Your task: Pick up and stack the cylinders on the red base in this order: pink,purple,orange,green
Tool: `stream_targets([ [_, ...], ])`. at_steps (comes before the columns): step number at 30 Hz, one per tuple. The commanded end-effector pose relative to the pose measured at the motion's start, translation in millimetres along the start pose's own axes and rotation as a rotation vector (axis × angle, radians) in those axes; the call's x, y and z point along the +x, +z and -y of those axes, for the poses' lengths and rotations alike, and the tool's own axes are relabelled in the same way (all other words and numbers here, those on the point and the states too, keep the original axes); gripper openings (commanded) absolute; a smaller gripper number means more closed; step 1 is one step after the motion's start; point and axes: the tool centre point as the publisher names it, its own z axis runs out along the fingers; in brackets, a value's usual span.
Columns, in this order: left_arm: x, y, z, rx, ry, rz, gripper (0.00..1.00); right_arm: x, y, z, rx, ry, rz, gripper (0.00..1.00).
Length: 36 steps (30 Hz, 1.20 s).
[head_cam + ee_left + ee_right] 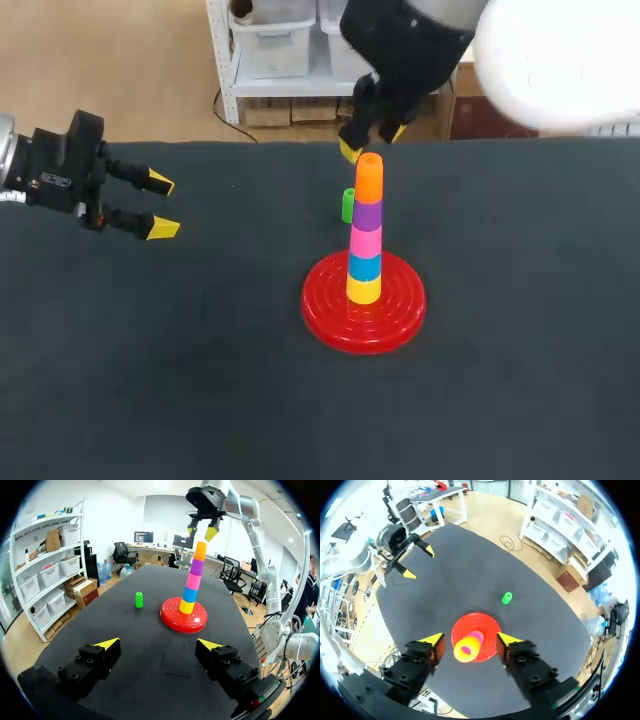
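The dark table (pixel 200 400) holds a red base (pixel 364 318) in the middle. A tower (pixel 365 242) stands on it, with an orange cylinder (pixel 369 178) on top. The right claw (pixel 372 140) hangs above the tower, wide open, holding nothing. The left claw (pixel 162 205) sits far left, open and empty. The green cylinder (pixel 348 205) stands just behind the base.

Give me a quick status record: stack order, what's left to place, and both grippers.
base: red base on the table
stack, bottom to top: yellow, blue, pink, purple, orange
left to place: green cylinder, upright on the table beside the base, not touching it
right gripper: open, empty, above the orange top
left gripper: open, empty, over the table's left side, far from the stack
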Motion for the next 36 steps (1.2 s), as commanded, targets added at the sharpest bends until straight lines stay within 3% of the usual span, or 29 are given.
stream_targets([
  [1,1.2,-0.1,0.1,-0.002,0.002,0.004,1.0,-23.3,-1.9,30.3,-0.071,-0.008,-0.002,1.0],
  [8,1.2,-0.1,0.1,-0.002,0.002,0.004,1.0,-45.8,53.9,96.7,0.021,-0.007,-0.083,1.0],
  [17,1.2,-0.1,0.1,-0.002,0.002,0.004,1.0,-54.0,147.5,144.5,0.109,-0.011,-0.158,1.0],
  [26,1.2,-0.1,0.1,-0.002,0.002,0.004,1.0,-53.5,201.2,156.7,0.104,-0.039,-0.199,1.0],
  [36,1.2,-0.1,0.1,-0.002,0.002,0.004,1.0,-58.3,223.7,150.7,0.063,-0.045,-0.269,1.0],
])
